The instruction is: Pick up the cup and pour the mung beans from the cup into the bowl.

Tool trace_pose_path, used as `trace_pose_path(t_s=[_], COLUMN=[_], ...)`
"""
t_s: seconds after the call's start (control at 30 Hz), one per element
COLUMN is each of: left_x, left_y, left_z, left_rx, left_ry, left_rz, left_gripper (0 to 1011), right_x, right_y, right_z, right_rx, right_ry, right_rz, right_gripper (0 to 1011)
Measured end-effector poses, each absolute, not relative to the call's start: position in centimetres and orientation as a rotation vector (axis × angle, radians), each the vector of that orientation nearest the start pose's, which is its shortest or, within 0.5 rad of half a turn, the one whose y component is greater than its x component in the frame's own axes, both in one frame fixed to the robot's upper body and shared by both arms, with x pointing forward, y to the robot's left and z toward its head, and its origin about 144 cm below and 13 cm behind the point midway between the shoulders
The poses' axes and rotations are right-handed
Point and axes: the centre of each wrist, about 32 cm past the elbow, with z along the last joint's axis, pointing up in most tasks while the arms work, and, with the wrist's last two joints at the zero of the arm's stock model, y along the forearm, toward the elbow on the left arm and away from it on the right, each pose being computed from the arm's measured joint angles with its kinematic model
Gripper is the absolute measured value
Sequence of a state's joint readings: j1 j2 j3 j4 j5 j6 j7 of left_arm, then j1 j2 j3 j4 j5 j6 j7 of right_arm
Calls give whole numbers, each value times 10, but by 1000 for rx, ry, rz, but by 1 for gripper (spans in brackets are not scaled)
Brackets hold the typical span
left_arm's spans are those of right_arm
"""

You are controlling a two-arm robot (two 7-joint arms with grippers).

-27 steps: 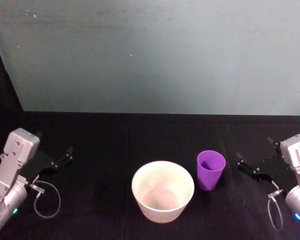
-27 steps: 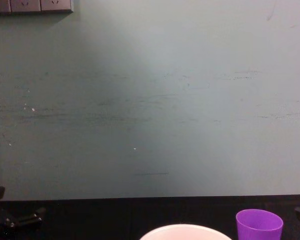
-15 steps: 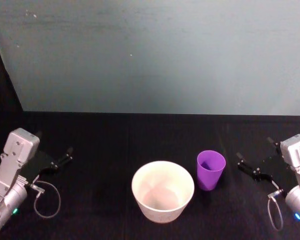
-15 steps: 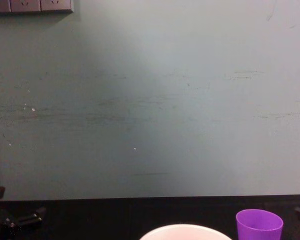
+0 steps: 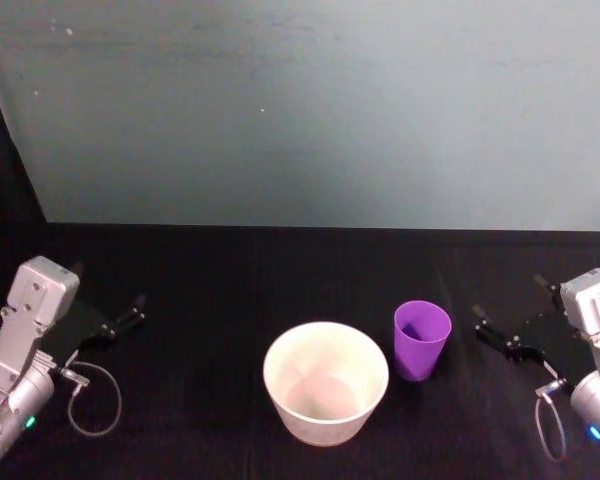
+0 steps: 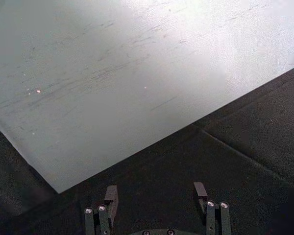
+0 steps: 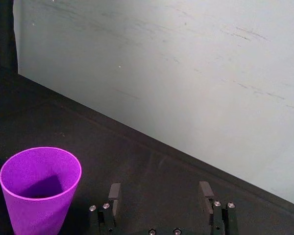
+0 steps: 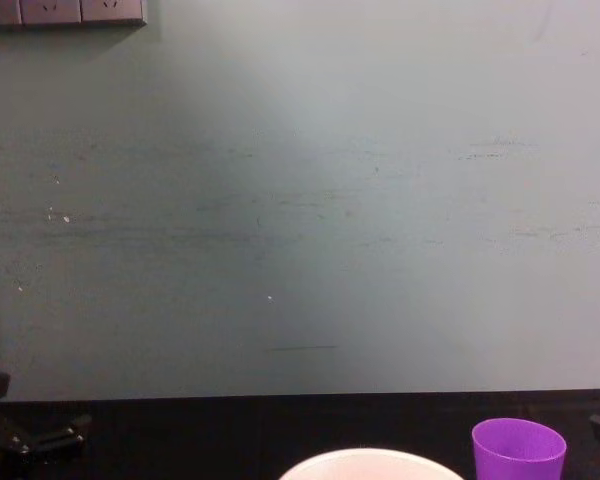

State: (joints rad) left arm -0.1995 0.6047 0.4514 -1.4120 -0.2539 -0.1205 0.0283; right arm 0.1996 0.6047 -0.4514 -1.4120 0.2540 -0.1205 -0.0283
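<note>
Black tabletop (image 5: 230,280) under a grey-green wall. I judge nothing done yet: the purple cup (image 5: 421,340) stands upright, ungrasped, just beside the empty-looking bowl (image 5: 325,428), at its two o'clock. My right gripper (image 5: 508,297) waits at the cup's three o'clock, jaws spread; the left gripper (image 5: 108,285) is parked at the bowl's nine, jaws spread too

The small purple cup (image 5: 422,339) stands upright just right of the wide, pale-rimmed bowl (image 5: 325,383).
</note>
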Motion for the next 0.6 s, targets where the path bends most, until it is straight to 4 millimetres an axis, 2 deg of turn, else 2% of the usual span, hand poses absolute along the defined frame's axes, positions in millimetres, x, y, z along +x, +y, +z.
trace_pose_path(t_s=[0.6], left_x=[489], left_y=[310], left_z=[1140], left_rx=[304], left_ry=[-285], left_rz=[1248], left_gripper=[1003], right_x=[489], right_y=[-310], right_z=[1140], right_rx=[-304], right_ry=[-285], right_rz=[-1248], right_gripper=[1002])
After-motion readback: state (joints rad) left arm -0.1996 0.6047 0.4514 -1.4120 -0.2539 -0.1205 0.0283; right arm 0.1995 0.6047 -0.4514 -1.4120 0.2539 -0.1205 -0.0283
